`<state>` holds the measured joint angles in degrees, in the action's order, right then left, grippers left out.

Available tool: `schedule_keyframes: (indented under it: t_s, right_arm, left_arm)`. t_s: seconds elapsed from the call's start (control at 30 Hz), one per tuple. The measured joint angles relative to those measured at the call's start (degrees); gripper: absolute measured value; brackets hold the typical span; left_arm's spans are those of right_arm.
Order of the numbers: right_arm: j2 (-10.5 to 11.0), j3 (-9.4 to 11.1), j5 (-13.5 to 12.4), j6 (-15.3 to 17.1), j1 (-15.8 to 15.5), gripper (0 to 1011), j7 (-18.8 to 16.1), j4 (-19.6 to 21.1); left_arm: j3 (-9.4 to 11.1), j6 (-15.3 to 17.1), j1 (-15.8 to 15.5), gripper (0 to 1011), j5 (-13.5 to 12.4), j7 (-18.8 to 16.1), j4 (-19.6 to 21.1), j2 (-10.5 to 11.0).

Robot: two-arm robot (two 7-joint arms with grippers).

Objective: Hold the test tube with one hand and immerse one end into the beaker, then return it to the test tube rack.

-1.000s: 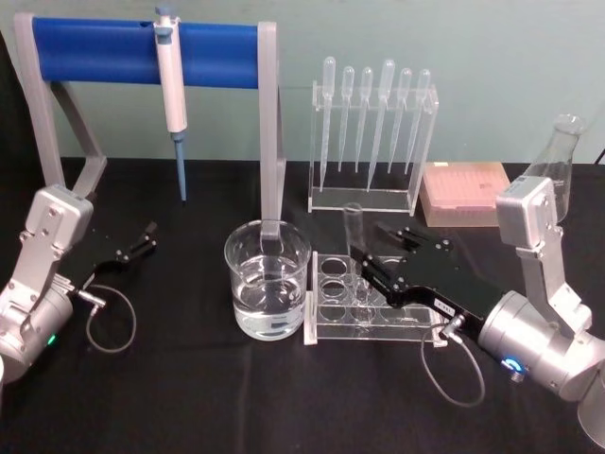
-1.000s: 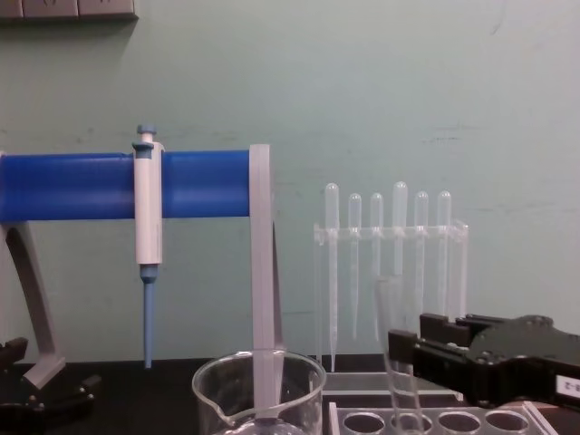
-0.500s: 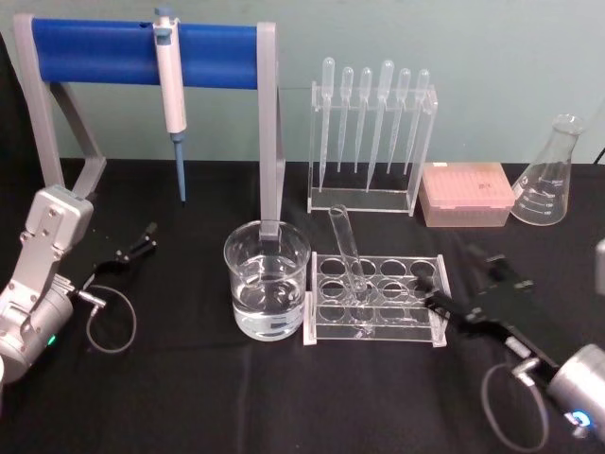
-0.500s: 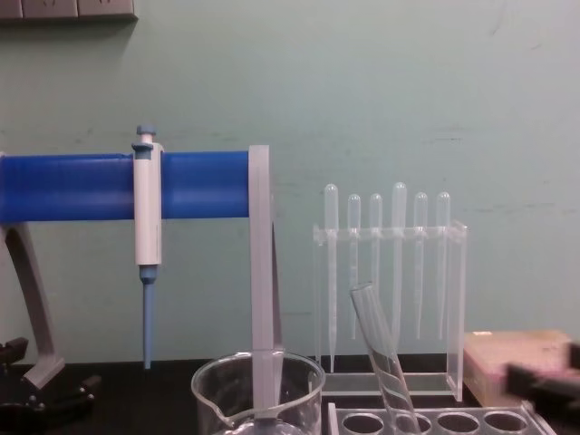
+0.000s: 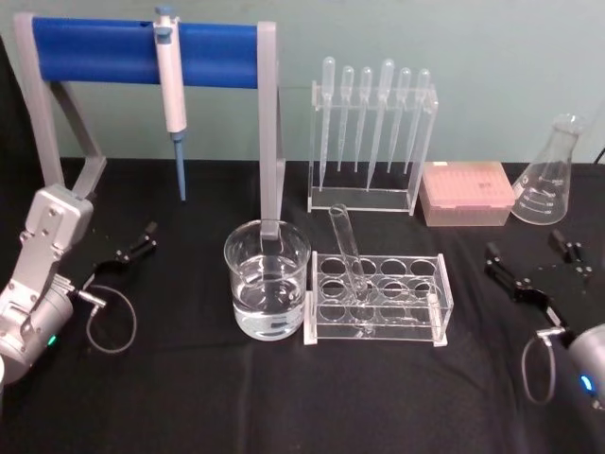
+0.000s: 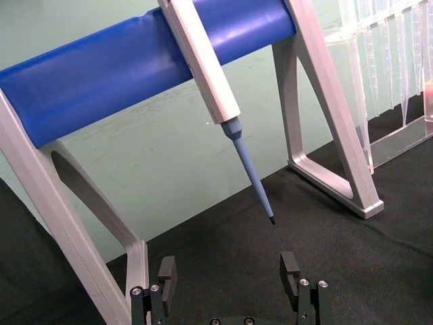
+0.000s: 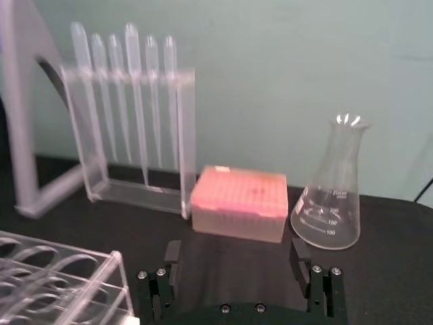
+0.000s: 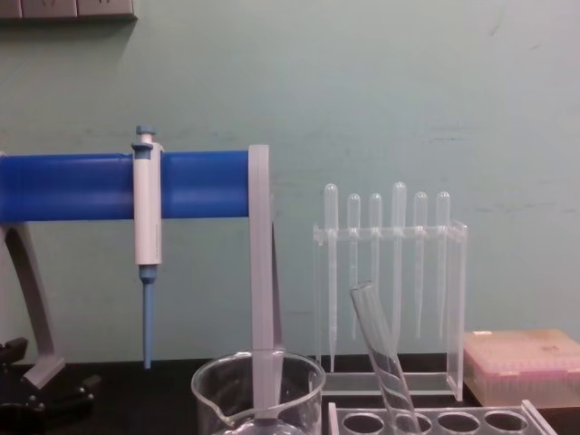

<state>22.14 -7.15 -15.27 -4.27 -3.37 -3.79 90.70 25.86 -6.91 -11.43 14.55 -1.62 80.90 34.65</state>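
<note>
Clear rack (image 5: 430, 307) holds test tube (image 5: 346, 248), tilted.

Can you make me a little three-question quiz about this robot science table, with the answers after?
1. True or false: the test tube stands perfectly straight in the clear rack.
2. Multiple choice: what sits just to the left of the rack, as the head camera sees it? A) the beaker with water in it B) the pink box C) the flask
3. How many thin plastic pipettes hang in the stand at the back?

Key: 1. False, it leans, with its open top tipped toward the beaker. 2. A. 3. Six. The right gripper is open and away from the tube, to the right of the rack.
</note>
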Motion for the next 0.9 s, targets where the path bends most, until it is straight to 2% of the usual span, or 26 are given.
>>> schedule_keyframes:
  t_s: [0.03,0.1,0.33,0.63,0.9]
  right_arm:
    - [-0.4,-0.9,2.0,1.3,1.4,1004,1.0,-1.3]
    - [-0.8,-1.8,3.8,2.5,2.8,1004,1.7,-2.7]
    - [-2.3,-4.5,8.5,4.7,7.3,1004,1.9,-7.7]
    - [-3.7,-4.9,10.8,3.5,8.4,1004,1.7,-9.4]
    - [-3.6,-4.8,10.7,3.5,8.4,1004,1.6,-9.4]
  left_arm:
    - [0.0,0.0,0.0,1000,0.0,0.0,0.0,0.0]
    - [0.0,0.0,0.0,1000,0.0,0.0,0.0,0.0]
    - [0.0,0.0,0.0,1000,0.0,0.0,0.0,0.0]
    - [0.0,0.0,0.0,1000,0.0,0.0,0.0,0.0]
    - [0.0,0.0,0.0,1000,0.0,0.0,0.0,0.0]
